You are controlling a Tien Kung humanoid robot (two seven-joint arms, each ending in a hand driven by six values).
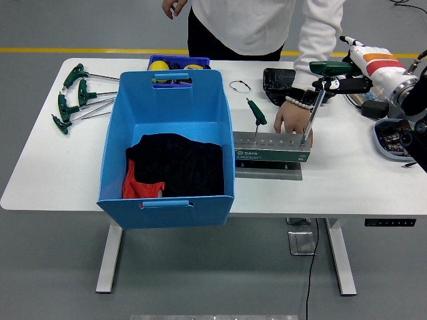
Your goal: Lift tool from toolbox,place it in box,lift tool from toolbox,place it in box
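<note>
**T-handle wrench: extraction axis from the tool rack**

The right hand (pixel 337 79) comes in from the right edge and is clenched around the green handle of a T-handle wrench (pixel 312 107). The wrench's steel shaft runs from the handle down and slightly left, its tip seated in a hole at the right end of the SATA tool rack (pixel 272 148). The long axis is steep but tilted, handle end leaning right of the tip. As a judgement, the lift must follow that axis, up and slightly right, until the tip clears the rack; only then can the tool travel left to the blue box (pixel 168 143), which stands just beside the rack's left end.

A second, shorter green-handled wrench (pixel 255 115) stands in the rack's left part, between the gripped tool and the box.

A person's hand (pixel 291 120) rests behind the rack's right end, close to the shaft; whether it touches the rack cannot be told.

Partly hidden: the shaft tip inside its hole, and the box floor beneath a black cloth (pixel 179 163) and a red cloth (pixel 137 187). The left arm is out of view. Spare T-handle wrenches (pixel 77 97) lie at the table's (pixel 60 180) far left
</note>
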